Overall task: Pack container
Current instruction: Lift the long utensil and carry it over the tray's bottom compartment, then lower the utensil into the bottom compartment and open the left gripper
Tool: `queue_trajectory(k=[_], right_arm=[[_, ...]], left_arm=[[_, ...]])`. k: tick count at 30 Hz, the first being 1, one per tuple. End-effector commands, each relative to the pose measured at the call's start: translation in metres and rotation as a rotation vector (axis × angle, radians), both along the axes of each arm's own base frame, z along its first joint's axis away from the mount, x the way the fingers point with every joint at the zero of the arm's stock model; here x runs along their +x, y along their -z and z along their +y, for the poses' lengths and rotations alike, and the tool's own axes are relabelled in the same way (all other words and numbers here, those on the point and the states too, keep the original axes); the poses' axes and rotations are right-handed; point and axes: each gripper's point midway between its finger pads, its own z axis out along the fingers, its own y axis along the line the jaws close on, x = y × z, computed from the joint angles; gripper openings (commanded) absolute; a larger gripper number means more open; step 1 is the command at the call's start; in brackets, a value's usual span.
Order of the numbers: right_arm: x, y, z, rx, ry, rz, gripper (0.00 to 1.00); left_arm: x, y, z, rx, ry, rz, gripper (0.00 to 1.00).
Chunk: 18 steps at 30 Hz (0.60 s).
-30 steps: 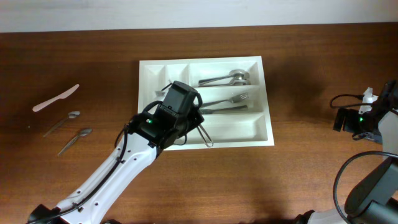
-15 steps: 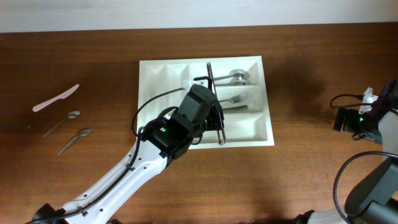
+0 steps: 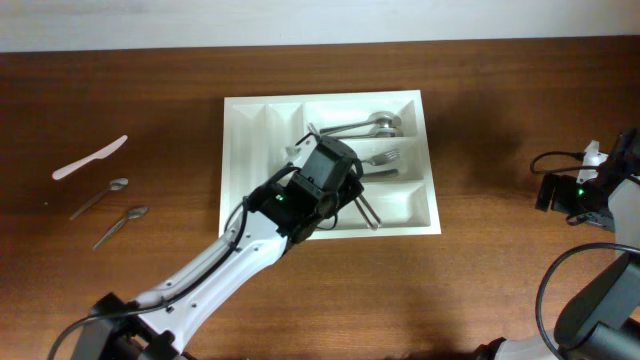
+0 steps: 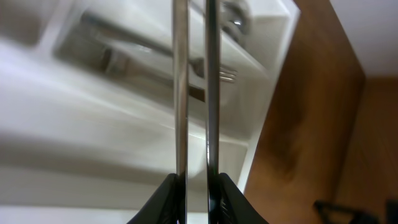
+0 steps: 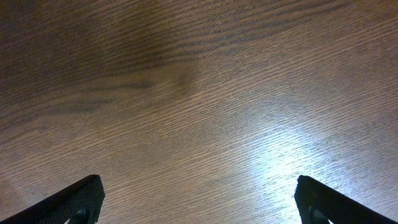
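The left gripper (image 4: 194,200) pinches one pair of tongs (image 4: 180,93) over the one white container (image 3: 243,140). The right gripper (image 5: 199,202) is wide open. Two spoons (image 3: 121,227) and one knife (image 3: 90,158) lie outside.

A dark brown wooden table (image 3: 500,280) with fine, streaky grain fills nearly the whole scene. Beyond its far edge runs a plain pale band (image 3: 300,20), either wall or floor. Light leaves a whitish sheen (image 5: 283,146) on the wood at the right.

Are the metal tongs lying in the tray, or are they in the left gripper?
In the left gripper: both arms of the tongs pass between its jaws, over the tray.
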Motion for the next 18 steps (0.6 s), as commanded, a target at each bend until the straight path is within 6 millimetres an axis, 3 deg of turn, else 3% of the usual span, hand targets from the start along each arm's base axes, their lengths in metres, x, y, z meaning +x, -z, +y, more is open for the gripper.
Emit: queue_trajectory(k=[1, 11, 18], right_arm=[[0.001, 0.002, 0.001, 0.009, -0.005, -0.002, 0.99], [0.001, 0.002, 0.001, 0.009, -0.005, -0.002, 0.99], [0.001, 0.002, 0.001, 0.009, -0.005, -0.002, 0.99]], left_arm=[[0.008, -0.004, 0.002, -0.143, -0.217, 0.086, 0.21], [0.014, -0.002, 0.009, -0.299, -0.421, 0.216, 0.23], [0.004, 0.023, -0.002, -0.360, -0.535, 0.366, 0.22]])
